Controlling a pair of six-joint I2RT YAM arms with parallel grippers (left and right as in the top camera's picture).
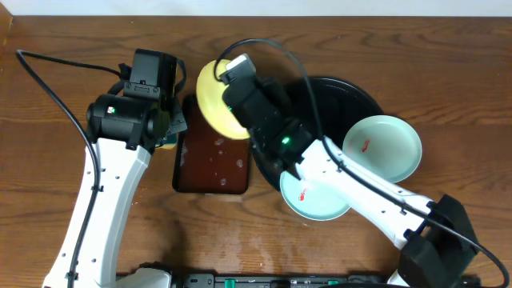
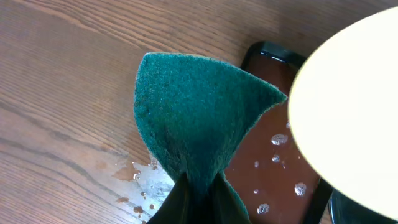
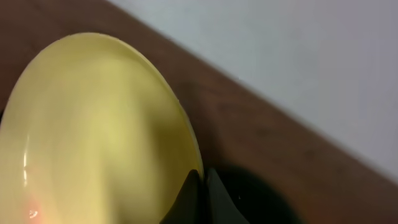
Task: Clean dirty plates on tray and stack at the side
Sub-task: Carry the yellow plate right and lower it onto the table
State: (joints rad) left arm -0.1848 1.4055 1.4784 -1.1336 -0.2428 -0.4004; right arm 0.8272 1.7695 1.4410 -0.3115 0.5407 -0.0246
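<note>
The yellow plate [image 1: 218, 100] is pinched by just its rim in the right gripper [image 3: 202, 186] and held tilted over the far end of the brown tray [image 1: 212, 164], so it could easily get knocked loose once scrubbed. The green scouring pad [image 2: 193, 118] is clamped in the left gripper [image 2: 198, 202], just left of the plate. Only water droplets are held in the brown tray. Two mint plates [image 1: 382, 148], each red-smeared, are sat on the black tray [image 1: 344, 92] to the right.

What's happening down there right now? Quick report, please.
Left gripper shut on green scouring pad. Right gripper shut on yellow plate rim, near brown tray. Two smeared mint plates wait on black tray. Nothing blocking.
</note>
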